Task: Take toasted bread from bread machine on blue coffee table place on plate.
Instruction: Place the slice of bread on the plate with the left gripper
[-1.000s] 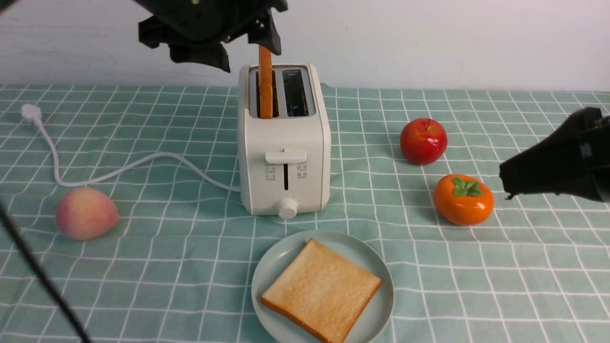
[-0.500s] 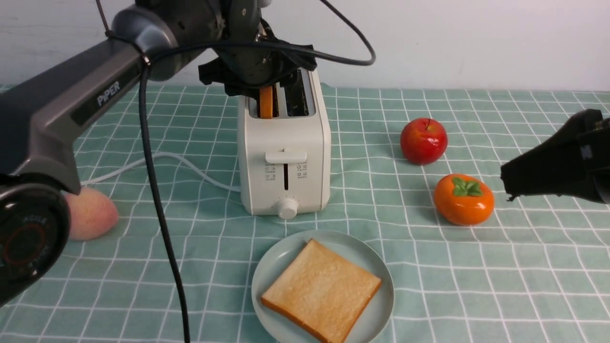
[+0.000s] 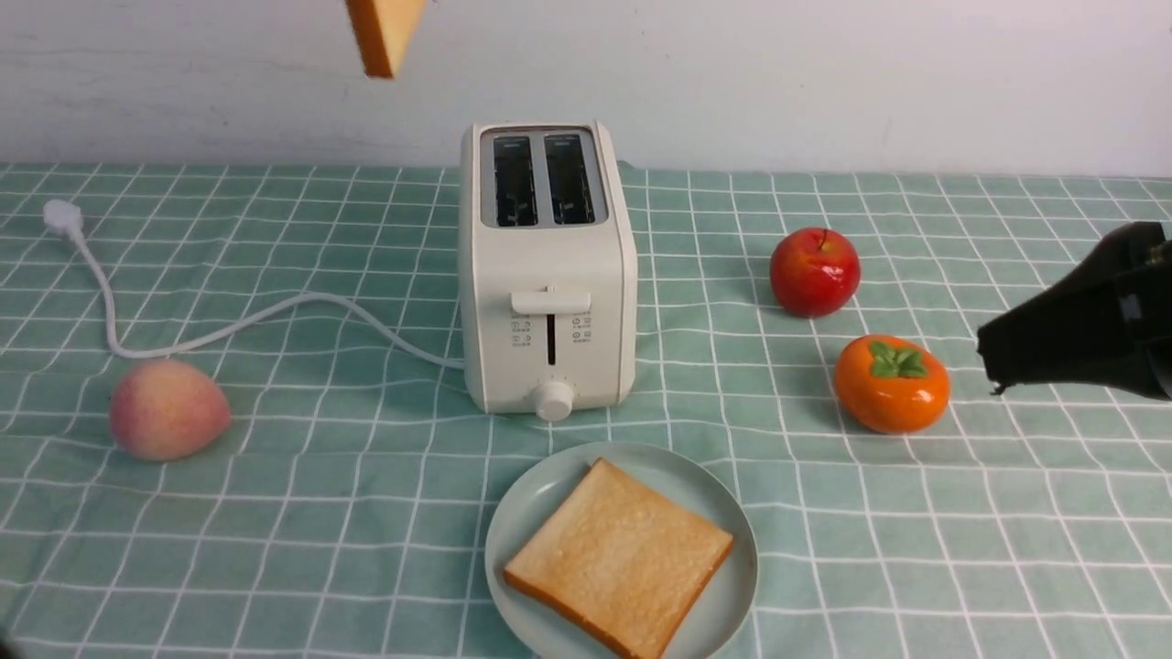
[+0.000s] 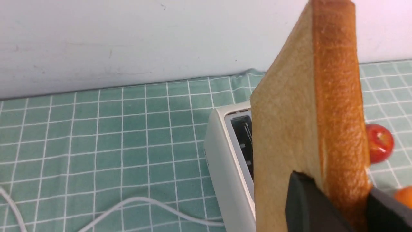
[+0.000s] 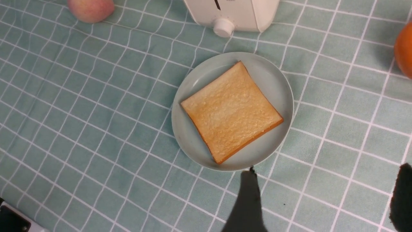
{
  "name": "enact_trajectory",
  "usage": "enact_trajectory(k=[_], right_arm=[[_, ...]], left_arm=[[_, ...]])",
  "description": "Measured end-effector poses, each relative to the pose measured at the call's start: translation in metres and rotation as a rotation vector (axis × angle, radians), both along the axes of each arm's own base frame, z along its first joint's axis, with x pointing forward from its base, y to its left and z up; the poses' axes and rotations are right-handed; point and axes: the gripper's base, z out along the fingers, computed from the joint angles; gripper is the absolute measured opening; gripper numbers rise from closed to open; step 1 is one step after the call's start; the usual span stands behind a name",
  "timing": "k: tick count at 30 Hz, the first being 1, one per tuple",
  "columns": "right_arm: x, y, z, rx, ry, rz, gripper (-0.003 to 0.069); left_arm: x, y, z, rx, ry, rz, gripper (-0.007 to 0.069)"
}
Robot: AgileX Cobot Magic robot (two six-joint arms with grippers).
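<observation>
My left gripper [image 4: 328, 199] is closed on a slice [image 4: 289, 129], one pad to each broad face, and the slice stands on edge, running out from between my fingertips. The front view shows only its lower corner, high up, to the left of the toaster [image 3: 552, 275] and above the level of its slots. The plate [image 3: 522, 494] lies on my side of the toaster, just in front of it, so from my grip the goal is back toward me, lower and to the right. There the other slice [image 3: 623, 558] lies flat, turned askew to the plate's rim. The one I hold is upright, so I judge that I must tip it from edge to flat as I bring it over, or it may land on its crust and topple off. My right gripper [image 5: 325, 196] has its jaws apart with nothing between them; it hangs nearer the plate, but the left has the slice and should finish the job.

Half a second ago this slice sat in the left slot with my left arm stretched over it; now both slots are empty and that arm has left the front view. The plate and its slice look unmoved.
</observation>
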Motion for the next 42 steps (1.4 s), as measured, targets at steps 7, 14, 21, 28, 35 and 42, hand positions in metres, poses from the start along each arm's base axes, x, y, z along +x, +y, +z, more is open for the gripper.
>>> enact_trajectory(k=[7,14,21,28,35,42], right_arm=[[0.000,-0.001,0.000,-0.008,-0.002,-0.002,0.0547],[0.000,-0.001,-0.001,-0.010,0.004,0.001,0.0547],[-0.001,-0.001,-0.001,-0.014,0.012,0.005,0.0547],[-0.002,0.000,-0.002,-0.012,0.021,0.010,0.0547],[-0.002,0.000,-0.002,-0.006,0.026,0.013,0.0547],[-0.001,-0.004,-0.004,-0.065,0.009,-0.003,0.0493]], left_arm=[[-0.065,-0.023,-0.030,-0.102,0.220,-0.523,0.0087],[-0.037,-0.058,-0.164,-0.370,0.484,-0.607,0.0087],[-0.007,-0.066,-0.262,-0.471,0.650,-0.365,0.0087],[0.011,-0.067,-0.307,-0.398,0.702,-0.286,0.0267],[0.024,-0.054,-0.263,-0.141,0.461,-0.324,0.0633],[0.006,-0.025,-0.145,0.028,0.251,-0.226,0.0603]])
